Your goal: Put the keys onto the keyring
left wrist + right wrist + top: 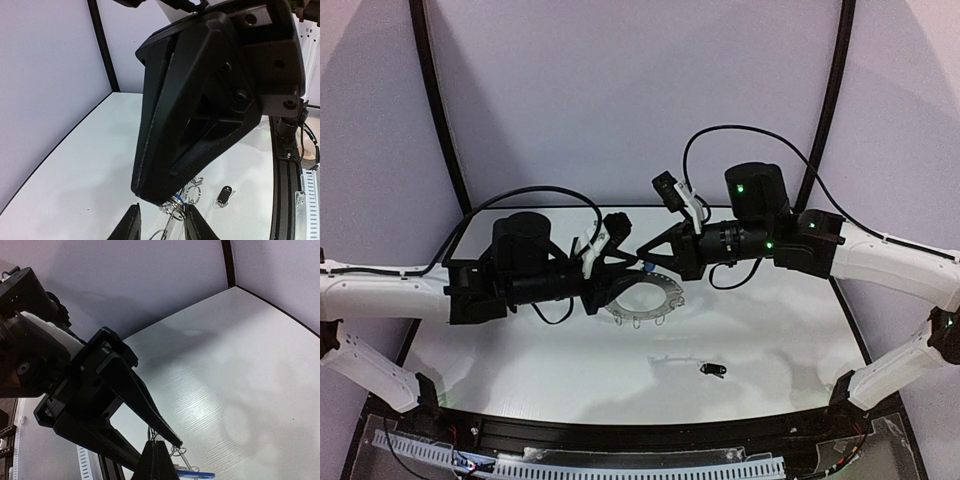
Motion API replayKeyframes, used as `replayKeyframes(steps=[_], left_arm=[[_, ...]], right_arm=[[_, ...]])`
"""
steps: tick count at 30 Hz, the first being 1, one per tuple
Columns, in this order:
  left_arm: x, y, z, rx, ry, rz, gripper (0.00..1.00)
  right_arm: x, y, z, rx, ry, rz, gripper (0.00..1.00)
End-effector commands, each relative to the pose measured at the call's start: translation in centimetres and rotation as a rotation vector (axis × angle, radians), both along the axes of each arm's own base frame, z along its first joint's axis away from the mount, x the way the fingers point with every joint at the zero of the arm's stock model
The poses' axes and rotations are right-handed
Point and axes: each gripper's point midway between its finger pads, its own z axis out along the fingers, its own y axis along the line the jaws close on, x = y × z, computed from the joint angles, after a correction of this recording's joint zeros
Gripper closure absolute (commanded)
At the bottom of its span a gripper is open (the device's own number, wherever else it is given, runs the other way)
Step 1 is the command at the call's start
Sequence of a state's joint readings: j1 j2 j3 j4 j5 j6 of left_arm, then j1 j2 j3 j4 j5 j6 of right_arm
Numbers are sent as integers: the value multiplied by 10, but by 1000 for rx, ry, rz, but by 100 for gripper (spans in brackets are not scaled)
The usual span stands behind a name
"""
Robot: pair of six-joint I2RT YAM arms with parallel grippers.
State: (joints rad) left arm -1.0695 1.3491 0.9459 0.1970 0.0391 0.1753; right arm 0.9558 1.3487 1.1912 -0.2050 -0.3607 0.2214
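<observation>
- The left hand (161,226), partly closed, appears to grip the rim of the large flat clear keyring (669,296) with wire loops, above the white table (520,360).
- The right hand (157,456), pinched shut, holds the tiny blue-headed key (196,473) at a loop: the threading step.
- Next, its hole must slide onto the wire. The small black-headed key (712,370) lies on the table.

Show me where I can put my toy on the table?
Front left, between the left arm and the near rail, is bare table. So is the right, past the black key. The middle is crowded: both arms meet at the keyring.
</observation>
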Motion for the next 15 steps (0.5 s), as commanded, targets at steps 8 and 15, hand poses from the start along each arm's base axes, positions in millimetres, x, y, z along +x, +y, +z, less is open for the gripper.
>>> replayKeyframes(steps=[8,15], left_arm=[[0,8,14,-30,-37,19,98],[-14,2,12,-22,-37,-73,99]], right_arm=[[-6,-2,21,39,-29,5,100],[-1,-3,20,24,-30,-25,100]])
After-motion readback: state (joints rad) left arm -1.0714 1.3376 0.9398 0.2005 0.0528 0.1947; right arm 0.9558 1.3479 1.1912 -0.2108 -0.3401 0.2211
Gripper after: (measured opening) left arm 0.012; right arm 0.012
